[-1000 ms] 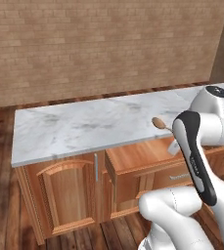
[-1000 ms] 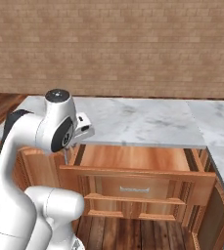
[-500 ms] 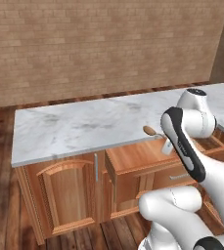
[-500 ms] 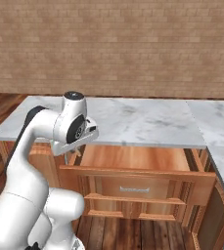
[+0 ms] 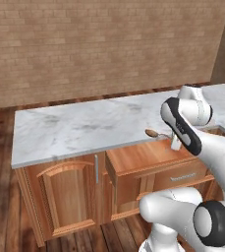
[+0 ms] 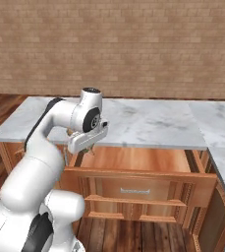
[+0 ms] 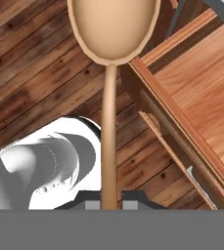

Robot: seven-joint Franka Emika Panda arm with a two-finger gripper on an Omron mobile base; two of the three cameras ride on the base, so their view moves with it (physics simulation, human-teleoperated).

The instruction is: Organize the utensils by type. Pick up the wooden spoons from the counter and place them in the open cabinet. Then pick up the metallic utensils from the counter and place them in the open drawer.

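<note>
- Your fingers (image 7: pixel 109 202) are clenched on the spoon (image 7: pixel 111 58) handle.
- Since a second ago, your arm swung left; the spoon now hangs over the drawer (image 6: pixel 133 160) edge, above the level of the tabletop (image 5: pixel 84 128).

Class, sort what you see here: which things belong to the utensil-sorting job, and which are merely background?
Part of the job:
- thin brownish spoon, gripped in the shut end effector
- open drawer
- marble counter

Just background:
- panelled cabinet door
- brick wall
- wooden floor
</note>
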